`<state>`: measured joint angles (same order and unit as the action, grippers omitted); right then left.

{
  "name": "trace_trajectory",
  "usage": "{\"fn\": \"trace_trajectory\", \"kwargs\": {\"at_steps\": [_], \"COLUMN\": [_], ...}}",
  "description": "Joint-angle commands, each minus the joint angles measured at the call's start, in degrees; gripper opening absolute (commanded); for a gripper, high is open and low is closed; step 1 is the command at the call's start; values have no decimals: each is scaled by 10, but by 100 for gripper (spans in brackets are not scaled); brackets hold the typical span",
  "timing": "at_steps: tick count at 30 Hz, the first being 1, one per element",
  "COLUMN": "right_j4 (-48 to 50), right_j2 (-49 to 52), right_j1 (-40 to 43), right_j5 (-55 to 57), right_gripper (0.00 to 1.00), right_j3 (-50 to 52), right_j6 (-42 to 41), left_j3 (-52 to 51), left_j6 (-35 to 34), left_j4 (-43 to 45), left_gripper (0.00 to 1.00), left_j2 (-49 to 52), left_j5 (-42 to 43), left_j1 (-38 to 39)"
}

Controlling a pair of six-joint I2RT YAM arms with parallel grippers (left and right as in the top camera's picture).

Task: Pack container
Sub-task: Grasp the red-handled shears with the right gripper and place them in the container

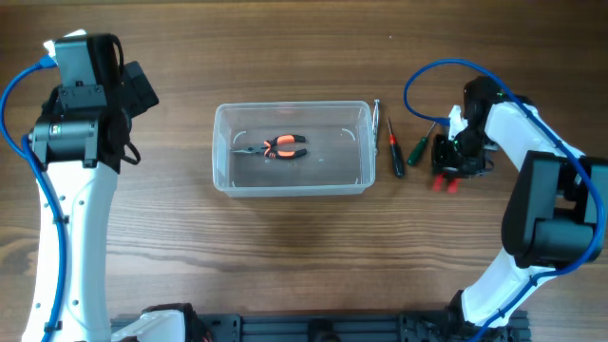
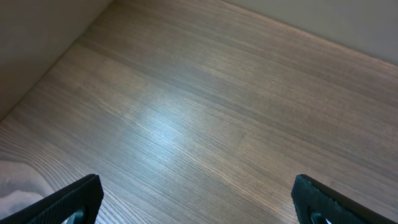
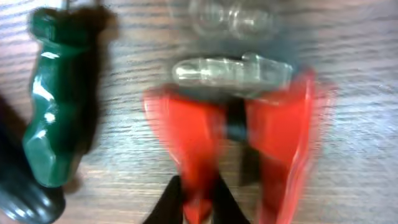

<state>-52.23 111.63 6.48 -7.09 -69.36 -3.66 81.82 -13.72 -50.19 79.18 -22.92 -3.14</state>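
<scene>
One clear container (image 1: pixel 285 188) is sitting mid-worktop (image 1: pixel 285 266), holding one pair of orange-handled pliers (image 1: pixel 276 147).
The right gripper (image 1: pixel 454 163) is covering one red-handled tool (image 3: pixel 199 143), badly blurred, so I cannot tell its opening. Three slim tools are lying between: silvery rod (image 1: pixel 376 122), dark-handled driver (image 1: pixel 395 160) and what is perhaps a green-handled driver (image 1: pixel 419 150). The left gripper (image 2: pixel 199 208) is gaping wide, its tips cut off.

A wooden surface (image 1: pixel 304 256) with brown, streaky grain fills the overhead view, the grain running from 9 to 3 o'clock. A black rail (image 1: pixel 313 329) lies along its edge at 6 o'clock. In the left wrist view the wood ends at a pale wall (image 2: pixel 354 25) at 1 o'clock and a shaded grey area (image 2: pixel 31 43) at 10 o'clock. A soft sheen (image 2: pixel 155 124) lies left of centre.
</scene>
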Motion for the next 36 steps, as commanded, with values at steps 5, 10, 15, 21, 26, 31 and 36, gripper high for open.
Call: {"fn": "trace_trajectory", "kwargs": {"at_steps": [5,10,15,21,26,31,36], "right_j4": [-67,-21,-50,12,81,23,-17], "right_j2": [-109,-280,-213,10,53,1,-182], "right_j1": [-17,-231,-474,-395,-349,-364,-300], "right_j5": [-5,-86,-70,87,52,43,79], "right_gripper": [4,4,4,4,35,47,70], "right_j3": [-139,-265,-225,-192,-192,-256,-324], "right_j6": [-8,113,492,528,495,379,168], "left_j3": [0,0,0,0,0,0,0], "left_j6": [-1,-1,-1,-1,-1,-1,-1], "left_j4": [0,0,0,-1,0,0,-1], "left_gripper": [100,100,100,100,100,100,100], "left_j2": [3,3,3,3,3,3,3], "left_j5": [-11,-11,-11,-11,-11,-11,-11], "left_j1": [-3,-2,-2,-2,-2,-2,-2]}}
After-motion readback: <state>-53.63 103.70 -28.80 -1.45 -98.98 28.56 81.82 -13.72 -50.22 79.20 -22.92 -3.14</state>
